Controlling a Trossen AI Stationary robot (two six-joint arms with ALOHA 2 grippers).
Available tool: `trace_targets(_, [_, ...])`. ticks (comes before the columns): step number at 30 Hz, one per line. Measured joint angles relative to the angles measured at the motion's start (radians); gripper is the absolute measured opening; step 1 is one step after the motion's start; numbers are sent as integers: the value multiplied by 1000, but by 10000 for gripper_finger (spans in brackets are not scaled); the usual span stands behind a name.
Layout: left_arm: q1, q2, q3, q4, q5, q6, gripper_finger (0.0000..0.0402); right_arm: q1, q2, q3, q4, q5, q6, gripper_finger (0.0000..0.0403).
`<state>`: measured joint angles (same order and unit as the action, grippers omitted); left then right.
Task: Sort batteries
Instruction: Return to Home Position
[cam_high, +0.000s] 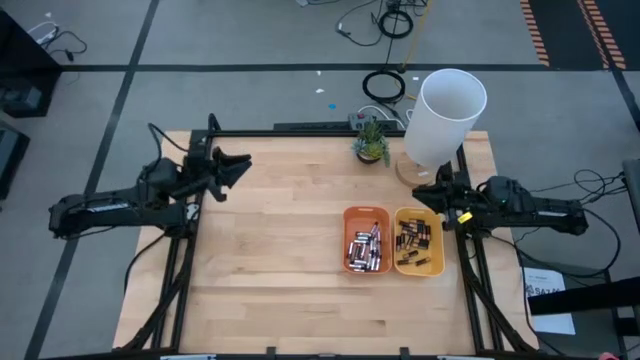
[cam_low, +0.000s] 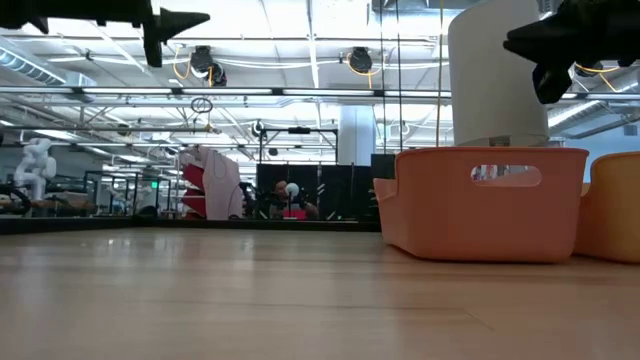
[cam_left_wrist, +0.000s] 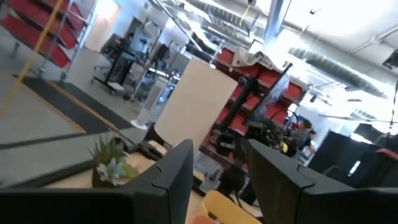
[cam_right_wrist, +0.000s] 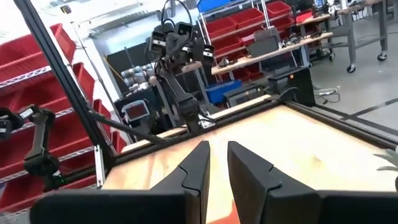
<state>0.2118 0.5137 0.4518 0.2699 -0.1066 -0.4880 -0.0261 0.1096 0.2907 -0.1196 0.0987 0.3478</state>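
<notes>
The wooden worktop (cam_high: 270, 260) is carrying everything, and a tall white lamp (cam_high: 445, 120) is standing at its back right corner. In front of the lamp, an orange bin (cam_high: 367, 272) and a yellow bin (cam_high: 419, 271) are sitting side by side, sides touching, the orange one on the left. A small potted plant (cam_high: 371, 143) is standing at the back edge, just left of the lamp. The left hand (cam_left_wrist: 219, 146) is hovering over the worktop's left back part, well apart from the bins, its fingers standing apart and gripping nothing. The right hand (cam_right_wrist: 217, 146) is hanging near the lamp's base, just behind the yellow bin, its fingers showing only a narrow gap and gripping nothing. The silvery batteries (cam_high: 366, 248) are lying heaped in the orange bin, and the dark batteries (cam_high: 414, 240) are lying in the yellow bin
</notes>
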Motion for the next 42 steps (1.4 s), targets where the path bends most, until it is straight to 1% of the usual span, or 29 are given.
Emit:
trace_targets(4, [-36,1,-59,58,-2,-32,157,0,0,-33,60,-3,19,47])
trace_targets(6, [-62,8,-85,116,-3,-37,157,0,0,-44,83,-21,26,47])
trace_targets(9, [-98,8,-132,208,-6,-20,157,2,0,-53,98,-26,26,47])
trace_targets(13, [-135,1,-176,245,-7,24,157,2,0,-67,93,-24,11,47])
trace_targets(16, [-145,-59,-199,244,-6,36,157,2,-1,-68,102,-22,15,47])
trace_targets(19, [-147,-161,-205,227,1,78,157,2,-7,-68,131,-21,27,47])
trace_targets(24, [-147,-356,-208,26,-33,128,157,2,-47,-68,141,-21,-15,47])
trace_targets(26, [-147,-402,-229,23,-25,128,157,2,-68,-68,137,-21,-29,47])
trace_targets(27, [-147,-419,-242,47,-11,128,157,2,-78,-68,132,-21,-38,47])
trace_targets(30, [-147,-448,-293,105,1,128,157,1,-108,-68,109,-17,-53,47])
trace_targets(33, [-147,-450,-360,183,1,120,157,1,-107,-68,80,-11,-45,47])
trace_targets(36, [-147,-453,-398,247,10,110,157,1,-107,-68,38,-15,-22,47])
trace_targets(39, [-147,-454,-415,252,44,120,157,1,-107,-68,-14,-16,-4,47])
trace_targets(42, [-147,-454,-422,218,43,128,157,1,-107,-68,-19,-14,16,47])
